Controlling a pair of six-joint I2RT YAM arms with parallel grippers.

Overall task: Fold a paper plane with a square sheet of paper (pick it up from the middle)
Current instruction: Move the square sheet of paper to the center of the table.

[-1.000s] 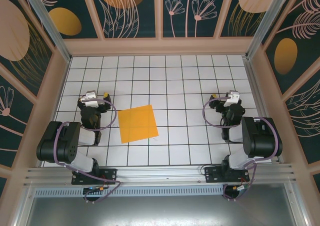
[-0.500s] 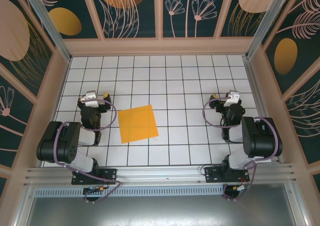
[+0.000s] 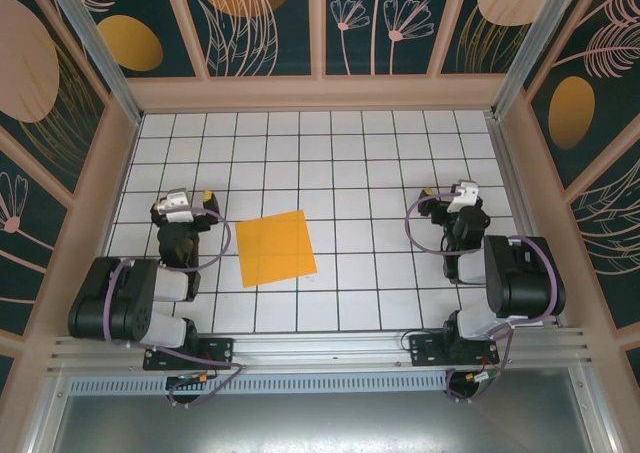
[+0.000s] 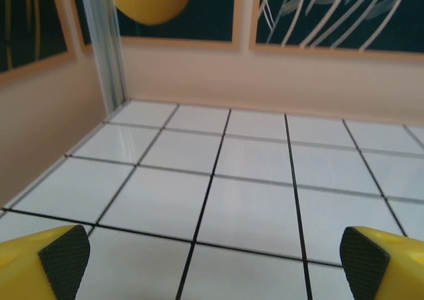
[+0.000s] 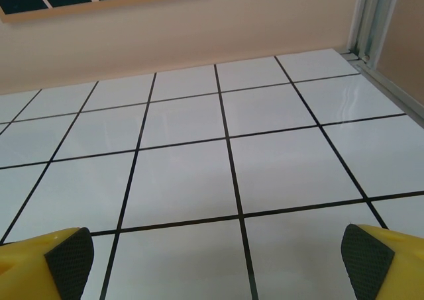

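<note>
The square sheet of paper (image 3: pixel 275 248) is orange-yellow and lies flat and unfolded on the white grid table, between the two arms. The paper plane is out of view. My left gripper (image 3: pixel 181 201) hovers about one tile left of the sheet's left edge, open. In the left wrist view its yellow fingers with black pads (image 4: pixel 65 260) stand wide apart over bare tiles, the left gripper (image 4: pixel 215 263) holding nothing. My right gripper (image 3: pixel 457 195) is several tiles right of the sheet, open. The right wrist view has the right gripper (image 5: pixel 215 260) empty, pads (image 5: pixel 363 257) far apart.
Peach walls (image 3: pixel 320 93) with dark printed panels close in the table on three sides. A metal post (image 4: pixel 109 48) stands in the far left corner ahead of the left gripper. An aluminium rail (image 3: pixel 320 348) runs along the near edge by the arm bases.
The left arm has swung a little to the left and its gripper has turned slightly. The right arm and the sheet have not moved.
</note>
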